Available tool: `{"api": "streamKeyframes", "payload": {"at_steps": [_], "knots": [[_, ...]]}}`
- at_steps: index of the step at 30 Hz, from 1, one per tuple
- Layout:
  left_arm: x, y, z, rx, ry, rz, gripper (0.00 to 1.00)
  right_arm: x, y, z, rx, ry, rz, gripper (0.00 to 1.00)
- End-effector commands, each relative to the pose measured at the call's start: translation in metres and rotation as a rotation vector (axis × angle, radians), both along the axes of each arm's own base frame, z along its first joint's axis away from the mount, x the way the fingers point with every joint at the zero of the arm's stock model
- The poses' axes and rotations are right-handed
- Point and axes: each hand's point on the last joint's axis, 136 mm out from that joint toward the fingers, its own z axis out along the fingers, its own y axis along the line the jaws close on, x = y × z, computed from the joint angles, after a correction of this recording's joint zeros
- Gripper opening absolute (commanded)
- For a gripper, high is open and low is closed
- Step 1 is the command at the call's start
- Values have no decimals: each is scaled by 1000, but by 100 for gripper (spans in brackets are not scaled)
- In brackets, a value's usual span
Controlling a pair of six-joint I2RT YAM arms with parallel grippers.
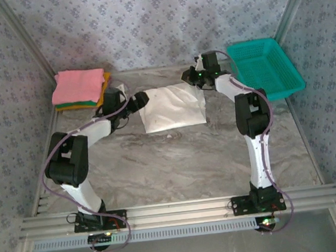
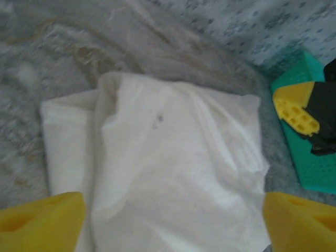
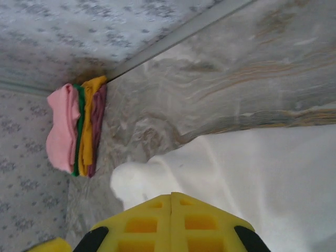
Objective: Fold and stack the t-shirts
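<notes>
Now finishing the white t-shirt (image 1: 172,107) fold.
With left gripper (image 2: 170,220) jaws apart, right gripper (image 3: 171,210) jaws together; next, probably folding the shirt further.

Overhead view of the marbled worktop (image 1: 178,161). A folded white t-shirt (image 1: 173,108) lies at centre, the left end effector (image 1: 139,100) at its left edge and the right end effector (image 1: 190,75) at its far right corner. Far left: stacked folded shirts (image 1: 80,87), pink uppermost. Far right: teal basket (image 1: 265,67).
</notes>
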Motion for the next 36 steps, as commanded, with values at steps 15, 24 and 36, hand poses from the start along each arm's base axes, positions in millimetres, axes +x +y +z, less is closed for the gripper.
{"api": "streamKeyframes", "payload": {"at_steps": [15,24,36], "knots": [[-9,-45,-84,57,304,-85,88,-34,-15,-80,-43,224,-57,0],[12,-80,-92,63,318,-129,77,-35,-14,-77,-2,217,-57,0],[49,-1,-49,435,190,-74,0,-51,3,23,78,19,58,29]]}}
